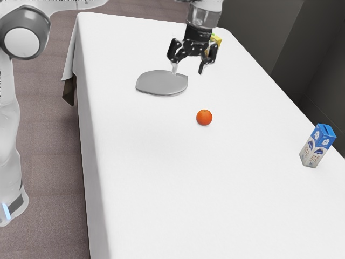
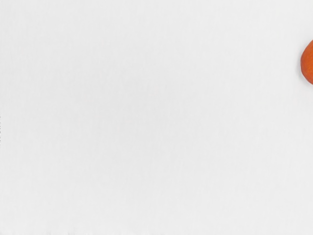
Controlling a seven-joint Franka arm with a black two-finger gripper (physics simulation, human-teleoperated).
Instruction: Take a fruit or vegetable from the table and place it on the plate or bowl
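My black two-finger gripper [image 1: 188,68] hangs with its fingers spread wide and nothing between them, above the white-clothed table [image 1: 161,178] at the far edge of the flat grey round plate [image 1: 161,83]. The small round orange fruit [image 1: 204,117] lies on the cloth near the plate but apart from it, on the nearer side. To grasp it well, I judge I should centre over the fruit, descend straight and close across its widest part. The exterior view gives the plate, a blue-and-white carton [image 1: 317,145] and my open fingers; the wrist view catches the orange [image 2: 308,61] at its margin, off-centre from my hand.
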